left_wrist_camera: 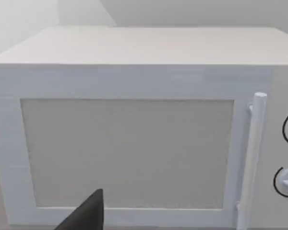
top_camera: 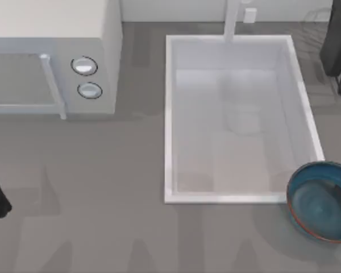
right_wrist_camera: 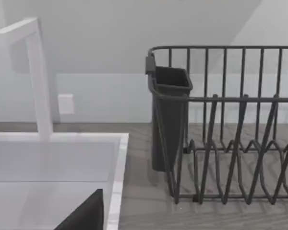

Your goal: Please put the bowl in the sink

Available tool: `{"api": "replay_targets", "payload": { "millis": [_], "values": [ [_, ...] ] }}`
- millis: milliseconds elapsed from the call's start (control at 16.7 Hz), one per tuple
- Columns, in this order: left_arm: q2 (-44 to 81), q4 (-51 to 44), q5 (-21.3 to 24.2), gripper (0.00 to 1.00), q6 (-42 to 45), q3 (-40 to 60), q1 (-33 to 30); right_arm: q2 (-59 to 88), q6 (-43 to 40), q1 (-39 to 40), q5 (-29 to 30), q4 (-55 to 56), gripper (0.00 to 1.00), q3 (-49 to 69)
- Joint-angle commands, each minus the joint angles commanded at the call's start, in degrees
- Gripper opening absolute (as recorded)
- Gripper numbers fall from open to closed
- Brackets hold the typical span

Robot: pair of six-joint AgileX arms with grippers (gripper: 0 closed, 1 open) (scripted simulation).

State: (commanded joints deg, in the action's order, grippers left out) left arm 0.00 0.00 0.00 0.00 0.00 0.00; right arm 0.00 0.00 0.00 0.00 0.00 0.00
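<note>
teal-blue bowl [top_camera: 323, 203] with reddish-brown rim, white sink [top_camera: 169, 119], dark rack [right_wrist_camera: 230, 143]

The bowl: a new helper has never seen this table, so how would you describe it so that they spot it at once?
Find the sink, the large white basin right of the microwave in the top view. At the sink's near right corner, outside it on the grey table, sits the bowl. It is the one round, teal-blue thing with a reddish-brown rim among white and dark objects.
</note>
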Motion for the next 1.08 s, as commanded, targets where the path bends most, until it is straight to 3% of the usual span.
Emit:
{"api": "replay_targets", "payload": {
  "millis": [420,1080],
  "values": [
    [0.0,0.0,0.0,1.00,0.0,0.0,0.0,9.3,0.9,0.8,0.0,-8.6,1.00,8.6],
    [0.0,0.0,0.0,1.00,0.0,0.0,0.0,62.4,4.4,4.1,0.6,-49.0,1.00,45.3]
  ]
}}
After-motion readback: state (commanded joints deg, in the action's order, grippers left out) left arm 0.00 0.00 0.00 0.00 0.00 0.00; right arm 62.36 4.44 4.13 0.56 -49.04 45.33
